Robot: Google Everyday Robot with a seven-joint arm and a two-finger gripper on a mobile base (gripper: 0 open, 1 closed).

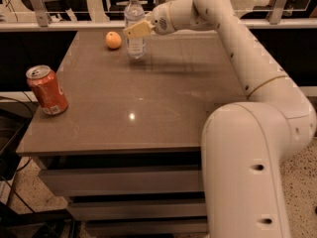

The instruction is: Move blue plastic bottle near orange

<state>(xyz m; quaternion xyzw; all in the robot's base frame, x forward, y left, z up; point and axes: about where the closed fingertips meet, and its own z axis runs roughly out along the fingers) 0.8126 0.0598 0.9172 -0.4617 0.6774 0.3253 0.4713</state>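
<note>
The blue plastic bottle (134, 24), clear with a white cap, stands upright at the far side of the brown table (148, 103). The orange (113, 40) lies just to its left, a small gap apart. My gripper (136, 30) reaches in from the right and is shut on the bottle's middle, with one tan finger (137, 29) showing across its front. The bottle's base is at or just above the tabletop.
A red soda can (46, 90) stands near the table's left edge. My white arm (247, 133) fills the right side of the view. Railing and chairs lie beyond the table's far edge.
</note>
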